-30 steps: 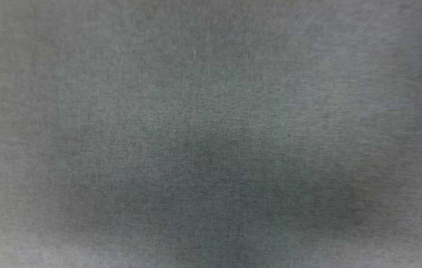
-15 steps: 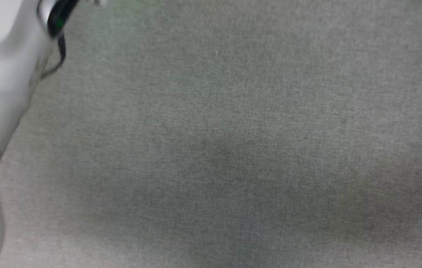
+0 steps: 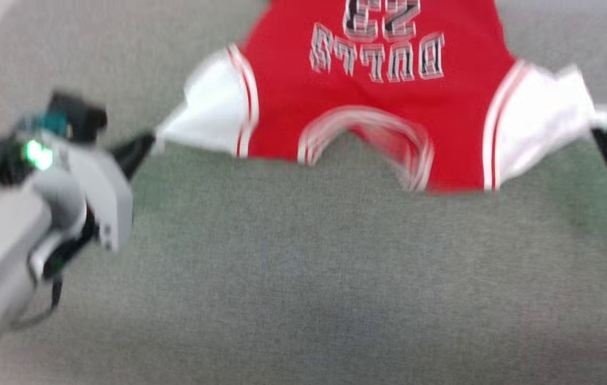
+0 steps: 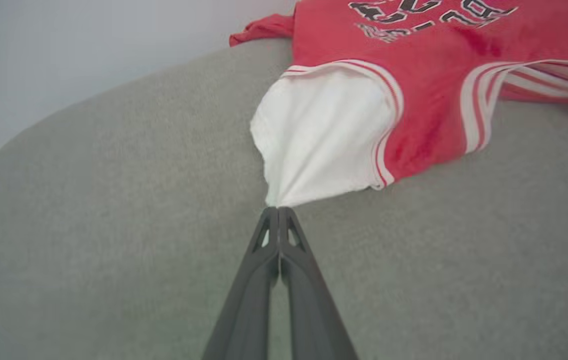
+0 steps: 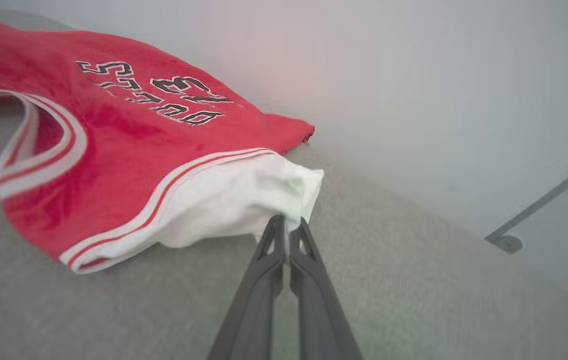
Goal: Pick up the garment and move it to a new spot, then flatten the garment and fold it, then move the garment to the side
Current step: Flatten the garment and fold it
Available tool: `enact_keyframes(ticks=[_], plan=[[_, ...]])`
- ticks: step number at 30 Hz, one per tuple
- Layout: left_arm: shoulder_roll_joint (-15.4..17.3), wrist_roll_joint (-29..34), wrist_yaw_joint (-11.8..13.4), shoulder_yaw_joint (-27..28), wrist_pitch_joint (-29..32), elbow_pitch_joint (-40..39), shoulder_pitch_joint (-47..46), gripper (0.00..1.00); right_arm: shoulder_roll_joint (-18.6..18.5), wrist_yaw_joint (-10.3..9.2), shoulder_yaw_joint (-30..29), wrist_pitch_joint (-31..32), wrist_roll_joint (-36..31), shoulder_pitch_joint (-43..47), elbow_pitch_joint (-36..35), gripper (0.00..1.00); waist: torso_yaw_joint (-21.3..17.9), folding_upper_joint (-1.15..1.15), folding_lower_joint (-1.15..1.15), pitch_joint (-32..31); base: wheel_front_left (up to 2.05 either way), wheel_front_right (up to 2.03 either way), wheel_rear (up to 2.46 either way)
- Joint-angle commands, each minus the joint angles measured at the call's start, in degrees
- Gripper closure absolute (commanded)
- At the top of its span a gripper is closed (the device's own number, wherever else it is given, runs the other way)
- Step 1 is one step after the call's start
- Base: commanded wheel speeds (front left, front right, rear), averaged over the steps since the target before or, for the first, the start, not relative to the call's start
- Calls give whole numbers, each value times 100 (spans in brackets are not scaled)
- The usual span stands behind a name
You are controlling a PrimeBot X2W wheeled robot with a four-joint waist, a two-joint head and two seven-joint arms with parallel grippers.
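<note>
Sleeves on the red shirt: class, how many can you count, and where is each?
2. One sleeve lies at the head view's left, pinched by the left gripper; the other sleeve at its right, pinched by the right gripper.

Grey woven fabric surface (image 3: 303, 278) lay flat, mottled with soft shadow. Its corner (image 4: 23, 140) was rounded. Beyond it stood a plain pale backdrop (image 5: 414, 75), wall or floor unclear. A thin grey rod (image 5: 544, 202) with a round foot crossed it. Light was even and diffuse.
</note>
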Motion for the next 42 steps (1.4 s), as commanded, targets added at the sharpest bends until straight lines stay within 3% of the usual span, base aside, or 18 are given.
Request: enact_keyframes(ticks=[1,11,18,26,32,33,34,37,42], plan=[[190,-62,185,-18,-27,-254,269,100,-65,-11,-43,39,100,336,-91,100,-183,0,0,-627,0,0,0],[1582,-921,1720,-169,-113,-2552,2202,100,-394,-11,-307,584,628,2161,-817,100,-368,0,0,-992,0,0,0],[2191,-1537,2555,-229,-312,-3653,3081,100,-799,-11,-262,1270,1145,3111,-1586,100,-405,0,0,-1029,0,0,0],[2245,-1938,3011,-222,-756,-4119,3647,100,-1008,-11,-552,1950,1610,3826,-2078,100,-400,0,0,-934,0,0,0],[2025,-2021,3001,-179,-968,-4067,3745,100,-670,-11,-809,2572,1475,3731,-1762,100,-373,0,0,-823,0,0,0],[1993,-2000,3001,-178,-991,-4040,3732,100,-538,-12,-852,2704,1466,3678,-1662,67,-366,0,0,-805,0,0,0],[1927,-1987,2973,-158,-1019,-4037,3702,100,-432,-12,-857,2822,1407,3625,-1621,0,-351,0,0,-789,0,0,0],[1836,-1922,2955,-184,-990,-4000,3645,100,-227,-12,-871,3185,1352,3489,-1599,0,-312,0,0,-742,0,0,0],[1729,-1860,2980,-151,-1044,-3974,3572,100,-299,-11,-1250,3618,1572,3442,-2026,0,-259,0,0,-678,0,0,0]])
